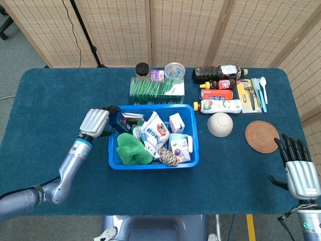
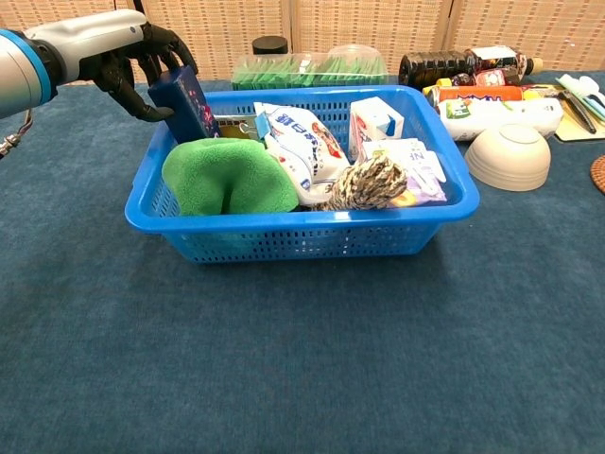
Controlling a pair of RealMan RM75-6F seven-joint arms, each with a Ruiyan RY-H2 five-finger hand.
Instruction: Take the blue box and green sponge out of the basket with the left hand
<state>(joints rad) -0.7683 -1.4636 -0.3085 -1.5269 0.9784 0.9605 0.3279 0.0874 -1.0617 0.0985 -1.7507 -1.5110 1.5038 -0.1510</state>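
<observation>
- A dark blue table [image 1: 50, 100] stands before woven screens; the blue basket [image 2: 302, 241] sits at centre frame.
- The left hand [image 2: 142, 61], upper left in the chest view, grips the blue box [image 2: 184, 104], tilted at the basket's left rear corner.
- The green sponge [image 2: 227, 175] lies in the basket's front left.
- The right hand [image 1: 298, 160], lower right in the head view, rests with fingers spread, holding nothing.

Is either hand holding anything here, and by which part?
The left hand grips the blue box by its upper end, at the basket's left rear corner. The right hand holds nothing.
</observation>
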